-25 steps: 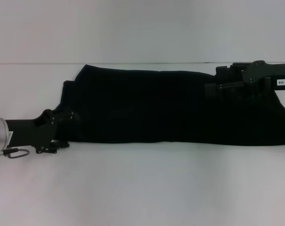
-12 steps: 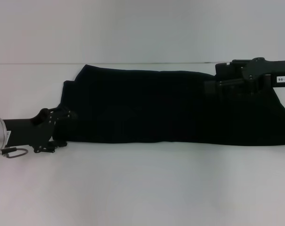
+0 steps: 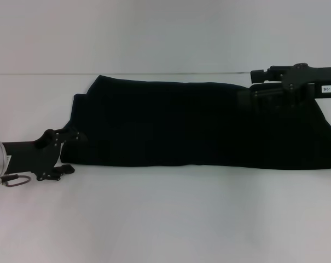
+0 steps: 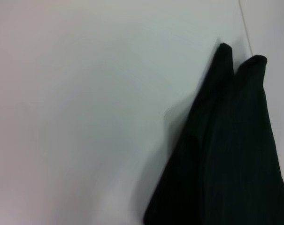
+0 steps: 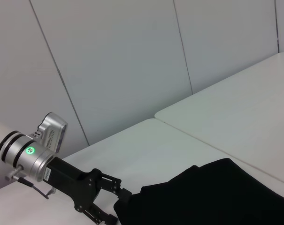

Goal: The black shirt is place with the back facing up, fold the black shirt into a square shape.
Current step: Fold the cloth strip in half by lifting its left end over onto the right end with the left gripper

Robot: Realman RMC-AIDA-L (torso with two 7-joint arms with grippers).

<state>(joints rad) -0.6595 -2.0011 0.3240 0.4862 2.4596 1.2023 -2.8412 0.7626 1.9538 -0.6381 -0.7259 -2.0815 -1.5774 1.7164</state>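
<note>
Shirt [image 3: 198, 123]: long band across table [image 3: 165, 219], 9 to 3 o'clock; lengthwise folds done, crosswise fold to square left. Left gripper [image 3: 67, 153]: 9 o'clock, at shirt's end, fingers apart. Right gripper [image 3: 253, 98]: 2 o'clock, over shirt; fingers' state cannot tell

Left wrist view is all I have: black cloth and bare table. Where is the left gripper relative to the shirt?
Observer: In the head view the left gripper sits at the left end of the black shirt, low near the white table.
Operator: Is it gripping the cloth?
Observer: The right wrist view shows the left gripper with its fingers spread, right at the cloth's edge; whether they touch it I cannot tell.
Operator: And the right arm?
Observer: The right gripper is over the shirt's far right corner; one finger shows against the white table, the other merges with the black cloth.
Operator: Shirt shape?
Observer: A long band running across the table, not yet a square.
</note>
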